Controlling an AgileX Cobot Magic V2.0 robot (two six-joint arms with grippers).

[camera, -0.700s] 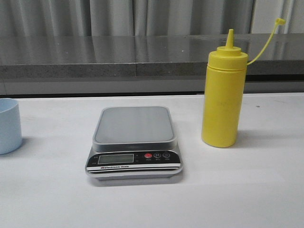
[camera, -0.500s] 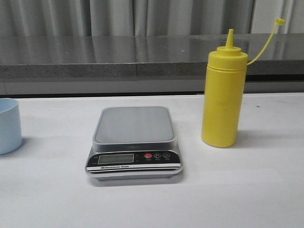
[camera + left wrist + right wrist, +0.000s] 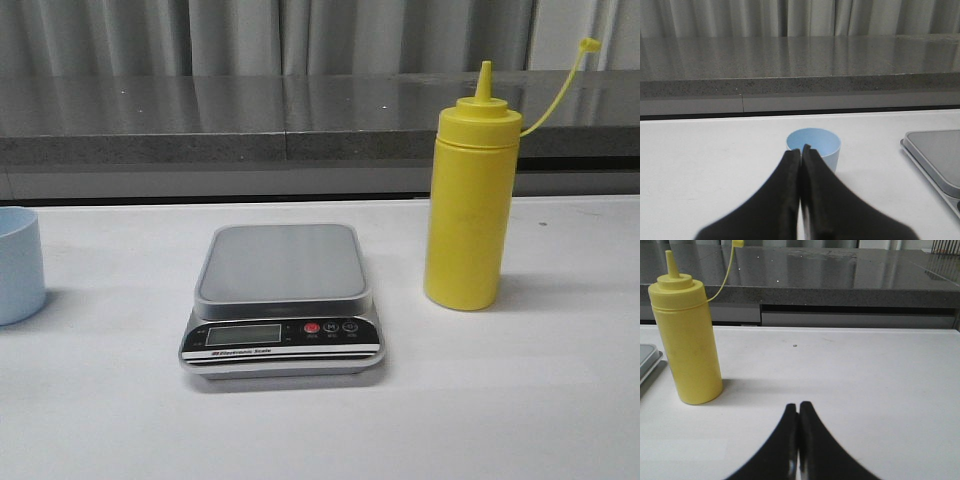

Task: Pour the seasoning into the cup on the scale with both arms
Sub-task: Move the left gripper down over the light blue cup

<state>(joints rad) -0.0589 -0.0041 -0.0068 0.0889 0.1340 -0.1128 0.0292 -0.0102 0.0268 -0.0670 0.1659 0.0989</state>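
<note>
You were at the start: both grippers, left [image 3: 801, 150] and right [image 3: 798, 406], sat clenched and empty, the cup [image 3: 18, 264] near the table's left edge, needing placing on the bare scale [image 3: 282, 300] before lifting the seasoning bottle [image 3: 467, 205].

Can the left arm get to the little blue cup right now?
Probably yes. The cup stands upright on the table just ahead of the left gripper, with nothing between them, but its fingers are shut and must open first.
</note>
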